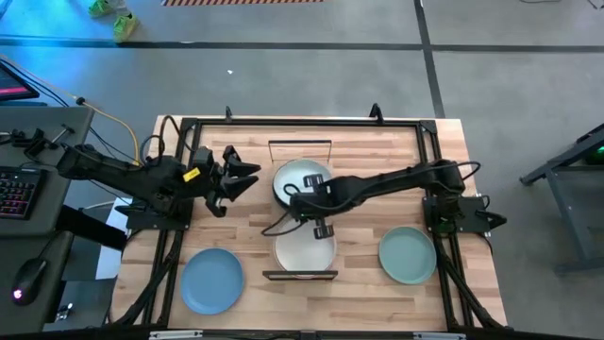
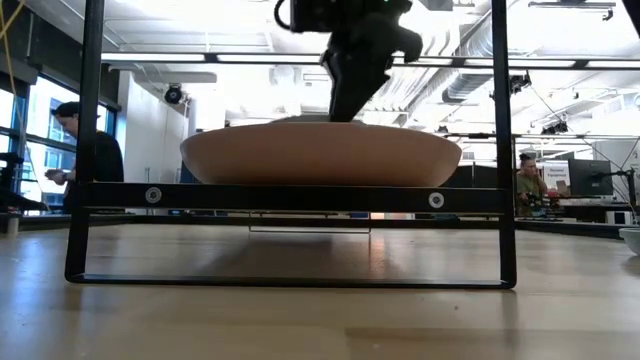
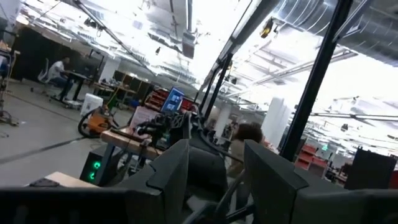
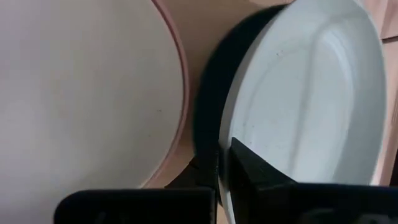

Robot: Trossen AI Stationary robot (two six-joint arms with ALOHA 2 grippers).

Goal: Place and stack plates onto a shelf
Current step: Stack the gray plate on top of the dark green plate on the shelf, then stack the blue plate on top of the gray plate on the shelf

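- Nearest the overhead camera are my two dark arms. My right gripper (image 1: 300, 206) reaches in over the long light-wood shelf (image 1: 332, 227) and sits at the rim of a whitish round plate (image 1: 304, 177) lying on a dark teal plate, only whose edge shows, at the shelf's far end. A second whitish plate (image 1: 300, 251) rests at the shelf's near end. My left gripper (image 1: 241, 173) hangs just left of the shelf with its fingers spread, holding nothing. A blue round matte plate (image 1: 211, 280) lies on the butcher-block tabletop (image 1: 368, 288) near the front left, and a sage green plate (image 1: 408, 255) lies to the right of the shelf.
- Level with the table, a pink plate (image 2: 320, 155) sits on the shelf inside the black wire frame (image 2: 505, 150), and my right arm comes down behind it. A person (image 2: 85, 150) stands off in the room.
- Past my left wrist, my open fingers (image 3: 270, 180) point at the room beyond.
- Past my right wrist, my fingers (image 4: 255, 177) are pinching the whitish plate's (image 4: 311, 106) rim, the dark teal plate (image 4: 211, 93) beneath it; the other whitish plate with its pink edge (image 4: 74, 93) lies just beside.
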